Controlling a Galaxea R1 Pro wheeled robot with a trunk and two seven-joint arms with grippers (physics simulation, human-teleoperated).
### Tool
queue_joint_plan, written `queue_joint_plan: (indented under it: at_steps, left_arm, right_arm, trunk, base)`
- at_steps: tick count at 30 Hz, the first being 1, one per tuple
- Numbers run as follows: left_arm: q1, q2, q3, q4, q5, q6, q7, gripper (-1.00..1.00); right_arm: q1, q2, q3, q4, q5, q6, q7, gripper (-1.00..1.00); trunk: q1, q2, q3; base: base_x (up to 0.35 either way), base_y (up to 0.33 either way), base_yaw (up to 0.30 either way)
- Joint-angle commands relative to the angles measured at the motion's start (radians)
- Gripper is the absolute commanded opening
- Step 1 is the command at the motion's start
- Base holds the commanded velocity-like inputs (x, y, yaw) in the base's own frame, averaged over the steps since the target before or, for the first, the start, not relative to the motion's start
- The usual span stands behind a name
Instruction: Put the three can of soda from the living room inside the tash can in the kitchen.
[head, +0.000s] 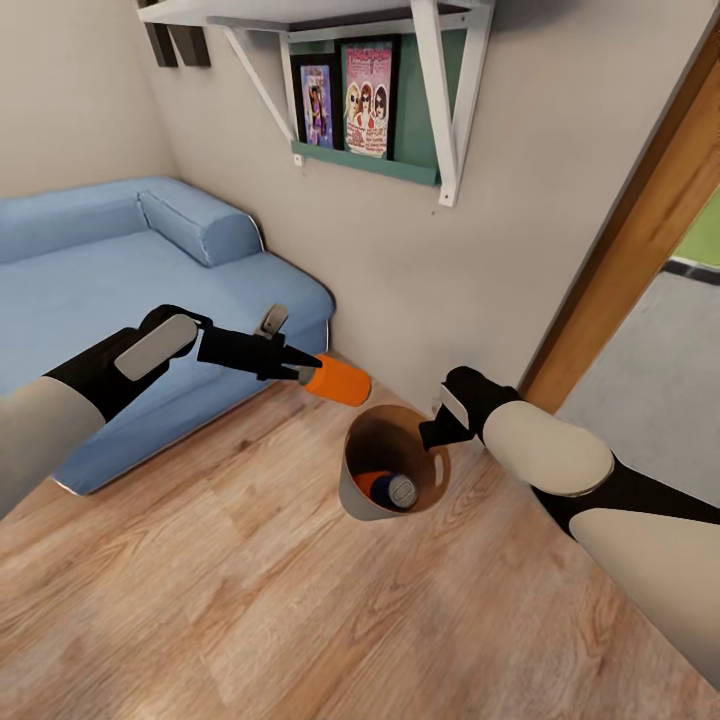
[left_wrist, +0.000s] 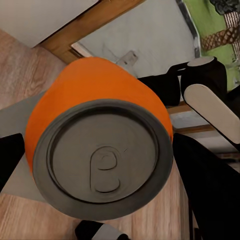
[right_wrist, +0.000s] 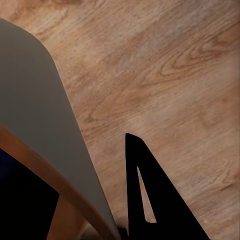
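Note:
My left gripper (head: 316, 371) is shut on an orange can of soda (head: 341, 381), holding it on its side just above the far rim of the tash can (head: 357, 500). In the left wrist view the can's dark grey top (left_wrist: 102, 157) faces the camera between the dark fingers (left_wrist: 212, 192). The pale grey bin is held above the wood floor. Inside it lie a dark blue can (head: 398, 491) and another orange can (head: 368, 482). My right gripper (head: 437, 441) is shut on the bin's right rim. One finger (right_wrist: 150, 200) sits outside the grey wall (right_wrist: 45, 125).
A blue sofa (head: 120, 270) stands at the left against the beige wall. A white shelf with framed pictures (head: 365, 100) hangs above. A wood door frame (head: 630, 260) runs up the right side, with grey floor beyond it.

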Motion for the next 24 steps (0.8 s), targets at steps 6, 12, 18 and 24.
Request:
queue_joint_plan:
  at_steps: [6,12,18,24]
  left_arm:
    - [0.000,-0.018,-0.004,-0.001,-0.002,0.000,0.001,-1.00]
    - [0.000,-0.111,-0.173,0.031,0.002,0.000,0.011,-1.00]
    - [0.007,-0.230,-0.244,0.115,0.000,0.000,0.080,-1.00]
    - [0.012,-0.275,-0.253,0.147,0.000,0.000,0.189,-1.00]
  right_arm:
    - [0.000,0.000,-0.018,-0.001,-0.024,0.001,0.003,-1.00]
    - [0.000,0.001,-0.019,-0.001,-0.024,0.001,0.003,-1.00]
    - [0.000,0.001,-0.019,0.000,-0.024,0.002,0.003,-1.00]
    - [0.000,0.002,-0.020,0.003,-0.024,0.001,0.003,-1.00]
  trunk:
    - [-0.023,0.042,0.019]
    - [-0.046,0.084,0.038]
    - [-0.069,0.126,0.057]
    - [-0.092,0.168,0.075]
  base:
    - [0.000,0.000,0.000]
    - [0.000,0.000,0.000]
    - [0.000,0.000,0.000]
    - [0.000,0.000,0.000]
